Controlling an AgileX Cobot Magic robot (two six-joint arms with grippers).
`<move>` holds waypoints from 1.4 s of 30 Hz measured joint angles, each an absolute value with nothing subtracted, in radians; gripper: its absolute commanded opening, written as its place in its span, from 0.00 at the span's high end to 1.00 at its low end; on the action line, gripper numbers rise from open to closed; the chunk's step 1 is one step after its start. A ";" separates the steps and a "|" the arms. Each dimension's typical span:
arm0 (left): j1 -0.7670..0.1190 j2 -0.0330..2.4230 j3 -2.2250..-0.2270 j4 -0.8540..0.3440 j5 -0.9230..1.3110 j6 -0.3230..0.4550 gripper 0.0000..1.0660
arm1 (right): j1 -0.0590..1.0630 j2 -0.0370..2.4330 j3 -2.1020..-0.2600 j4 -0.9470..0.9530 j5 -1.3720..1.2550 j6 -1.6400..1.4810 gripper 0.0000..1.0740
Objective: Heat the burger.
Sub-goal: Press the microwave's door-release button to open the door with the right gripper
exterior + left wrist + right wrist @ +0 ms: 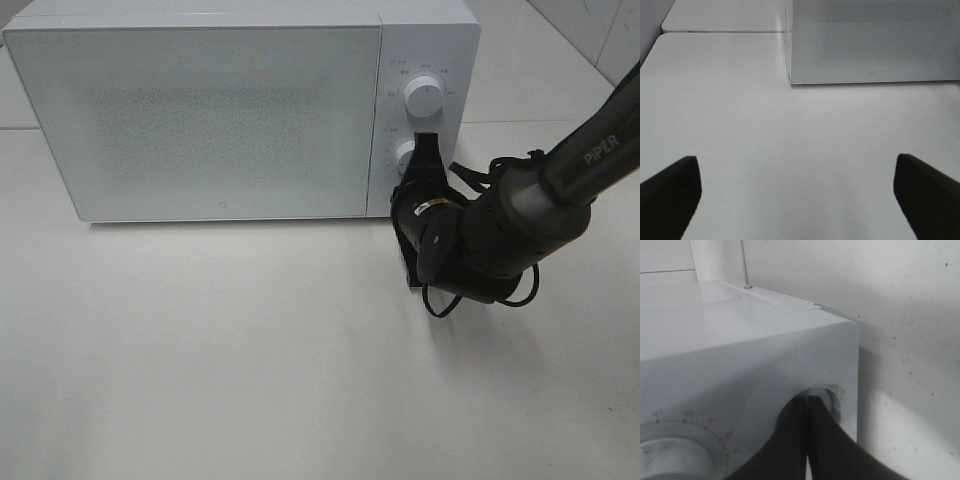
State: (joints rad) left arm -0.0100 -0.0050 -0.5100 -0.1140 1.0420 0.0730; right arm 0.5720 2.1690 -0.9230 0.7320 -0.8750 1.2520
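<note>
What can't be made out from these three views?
- Burger: in no view; the microwave door is shut and frosted.
- Lower knob setting: exterior high, right tool partly covers it.
- Dial markings: too small, exterior high.
- Left tool: left wrist, cut off by the edge, only tips show.

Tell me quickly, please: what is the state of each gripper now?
Left gripper: jaws open, holding nothing.
Right gripper: jaws shut, holding nothing, tips at the lower knob.
</note>
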 measured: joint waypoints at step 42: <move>-0.010 -0.005 -0.510 -0.114 1.042 0.073 0.06 | 0.582 2.180 -0.962 0.814 -0.850 1.178 1.00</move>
State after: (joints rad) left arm -0.0100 -0.0050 -0.5100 -0.1140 1.0420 0.0730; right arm 0.5820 2.1800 -0.9620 0.8140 -0.8500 1.1780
